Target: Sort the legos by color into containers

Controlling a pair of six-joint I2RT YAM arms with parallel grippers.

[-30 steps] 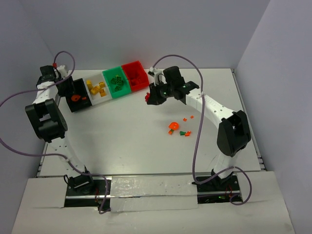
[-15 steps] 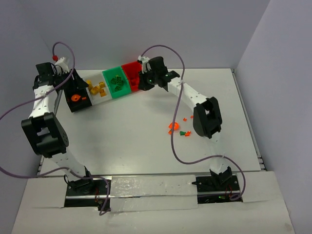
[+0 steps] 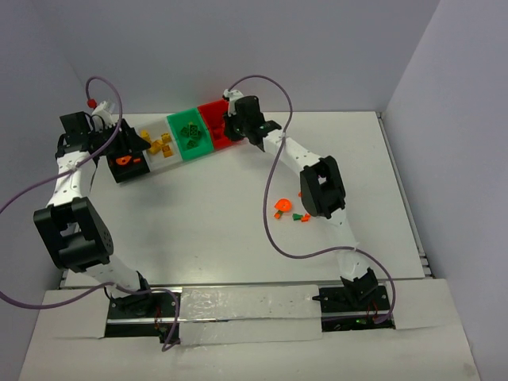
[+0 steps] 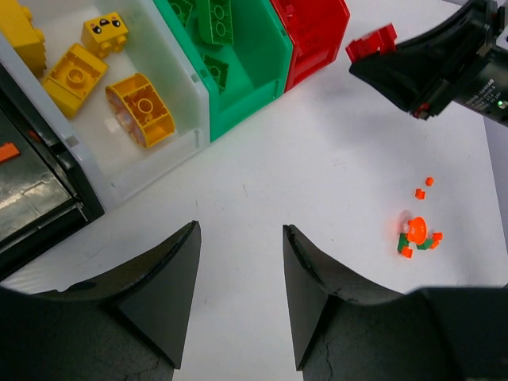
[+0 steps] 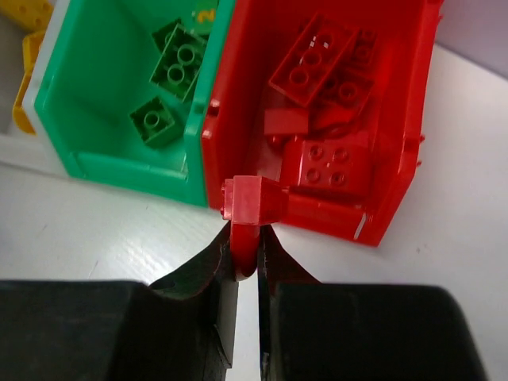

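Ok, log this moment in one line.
right gripper: shut on red lego | at red bin near wall | left gripper: open, empty | orange/green legos: loose on table

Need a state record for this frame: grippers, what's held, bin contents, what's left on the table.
right gripper: shut on red lego, at near wall of red bin
left gripper: open, empty, over table by white bin
red bin: red pieces
green bin: green pieces
white bin: yellow pieces
black bin: orange pieces
loose pieces: small orange and green cluster on table
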